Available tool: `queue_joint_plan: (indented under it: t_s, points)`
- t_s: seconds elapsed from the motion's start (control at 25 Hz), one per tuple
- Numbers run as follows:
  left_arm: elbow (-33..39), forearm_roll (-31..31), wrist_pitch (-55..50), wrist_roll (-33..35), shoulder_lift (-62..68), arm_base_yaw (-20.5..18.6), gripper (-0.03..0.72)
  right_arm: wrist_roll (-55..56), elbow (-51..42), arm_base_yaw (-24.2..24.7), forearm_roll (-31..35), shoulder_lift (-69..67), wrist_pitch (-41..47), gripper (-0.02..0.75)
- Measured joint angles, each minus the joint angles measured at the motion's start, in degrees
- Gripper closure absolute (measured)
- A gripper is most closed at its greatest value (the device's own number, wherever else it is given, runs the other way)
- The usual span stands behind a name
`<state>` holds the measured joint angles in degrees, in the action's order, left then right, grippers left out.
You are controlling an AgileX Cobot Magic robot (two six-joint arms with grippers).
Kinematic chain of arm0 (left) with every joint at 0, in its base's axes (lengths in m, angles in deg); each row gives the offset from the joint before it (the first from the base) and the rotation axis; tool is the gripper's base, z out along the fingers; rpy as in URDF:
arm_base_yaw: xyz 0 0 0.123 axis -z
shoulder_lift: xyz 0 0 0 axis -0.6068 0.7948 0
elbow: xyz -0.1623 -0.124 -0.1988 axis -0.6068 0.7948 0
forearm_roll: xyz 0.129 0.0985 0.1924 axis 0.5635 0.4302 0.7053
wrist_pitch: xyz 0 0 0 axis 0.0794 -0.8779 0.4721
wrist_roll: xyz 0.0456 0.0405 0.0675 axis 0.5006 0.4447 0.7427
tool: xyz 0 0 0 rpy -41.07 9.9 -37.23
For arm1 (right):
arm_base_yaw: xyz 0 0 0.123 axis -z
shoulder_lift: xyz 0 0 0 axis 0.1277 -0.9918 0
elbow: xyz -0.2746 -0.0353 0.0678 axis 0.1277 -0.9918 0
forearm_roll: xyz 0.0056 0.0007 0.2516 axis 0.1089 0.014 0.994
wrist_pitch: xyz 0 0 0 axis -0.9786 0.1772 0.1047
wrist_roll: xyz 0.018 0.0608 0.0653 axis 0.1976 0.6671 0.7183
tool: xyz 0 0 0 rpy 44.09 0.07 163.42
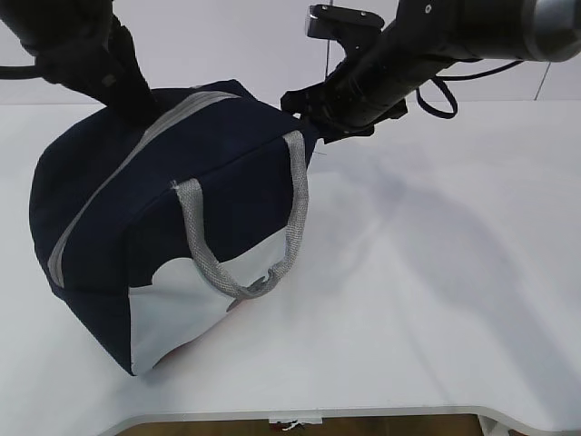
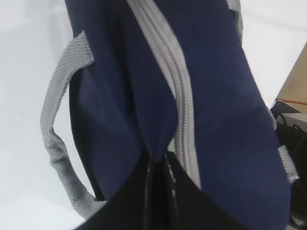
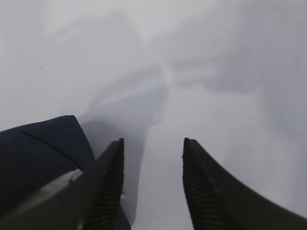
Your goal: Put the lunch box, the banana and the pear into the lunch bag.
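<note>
The navy lunch bag (image 1: 209, 182) lies tilted on the white table, its grey zipper (image 2: 172, 76) closed along the top. My left gripper (image 2: 158, 158) is shut on a fold of the bag's navy fabric (image 2: 216, 96) just beside the zipper; in the exterior view it reaches the bag's far top end (image 1: 136, 104). My right gripper (image 3: 152, 143) is open with only bare table between its fingers, and a corner of the bag (image 3: 43, 153) sits left of it. In the exterior view it hangs at the bag's upper right end (image 1: 304, 104). Lunch box, banana and pear are out of view.
A grey webbing handle (image 1: 245, 236) loops down the bag's near side, and another handle (image 2: 57, 143) shows in the left wrist view. White tabletop (image 1: 436, 300) stretches right of the bag; its front edge (image 1: 363, 413) runs along the bottom.
</note>
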<state>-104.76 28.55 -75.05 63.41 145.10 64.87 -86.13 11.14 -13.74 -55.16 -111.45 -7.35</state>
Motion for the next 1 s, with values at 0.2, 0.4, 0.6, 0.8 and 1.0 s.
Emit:
queue_joint_plan:
  t_s: [0.2, 0.4, 0.6, 0.8, 1.0]
  points:
    - [0.0, 0.0, 0.0, -0.76, 0.08, 0.0, 0.695, -1.24, 2.62, 0.0, 0.0, 0.0, 2.85, 0.318]
    - [0.0, 0.0, -0.1, -3.6, 0.08, 0.0, 0.695, -4.63, 10.91, 0.1, 0.1, 0.0, 10.9, 0.31]
    - [0.0, 0.64, -0.1, -8.19, 0.08, 0.0, 0.695, -7.51, 19.89, 0.1, -0.11, 0.0, 23.06, 0.309]
    - [0.0, 3.87, -0.1, -13.05, 0.08, 0.0, 0.692, -7.73, 27.24, 0.1, -0.85, 0.0, 33.39, 0.309]
    - [0.0, 4.76, -0.21, -15.49, 0.08, 0.0, 0.687, -7.31, 29.37, 0.1, -5.22, 0.45, 36.75, 0.309]
